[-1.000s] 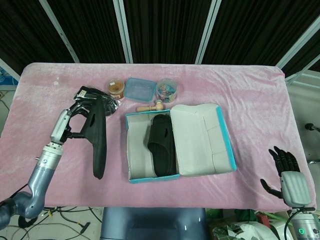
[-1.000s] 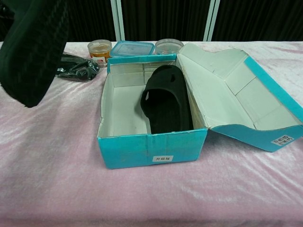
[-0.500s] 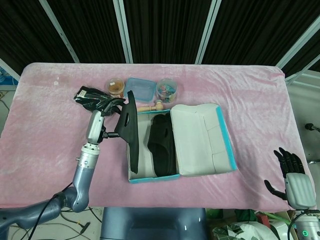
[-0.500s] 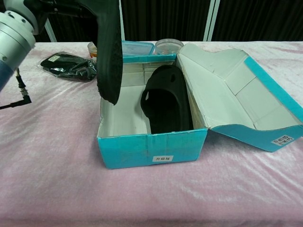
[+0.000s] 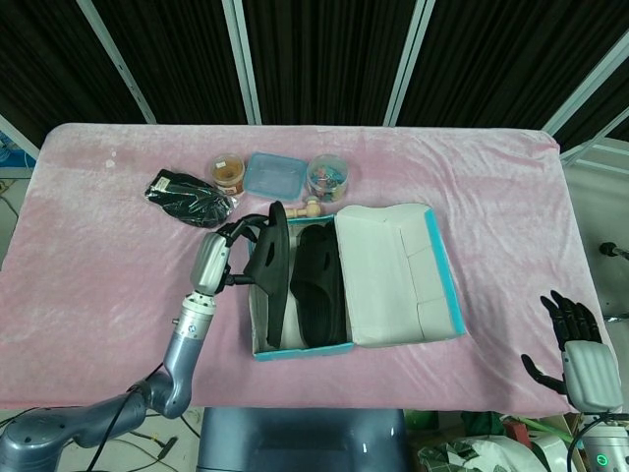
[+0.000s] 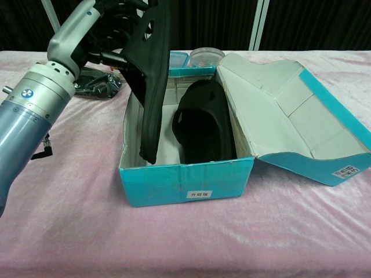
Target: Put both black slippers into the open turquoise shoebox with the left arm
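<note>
One slipper point(image 5: 316, 283) flat in shoebox point(image 5: 439, 264) | left hand point(image 5: 228, 248) grips second slipper point(image 5: 271, 270) on edge above it | right hand point(image 5: 575, 339) fingers spread, empty.

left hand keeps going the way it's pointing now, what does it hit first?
Likely the turquoise shoebox: the left hand points right, toward its near left wall, holding the second black slipper tilted over the empty left side beside the slipper already inside. Depth is uncertain.

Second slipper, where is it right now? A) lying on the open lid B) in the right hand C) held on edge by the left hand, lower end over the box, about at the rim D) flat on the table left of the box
C: the left hand grips the second slipper on edge, its lower end inside the shoebox beside the first slipper.
</note>
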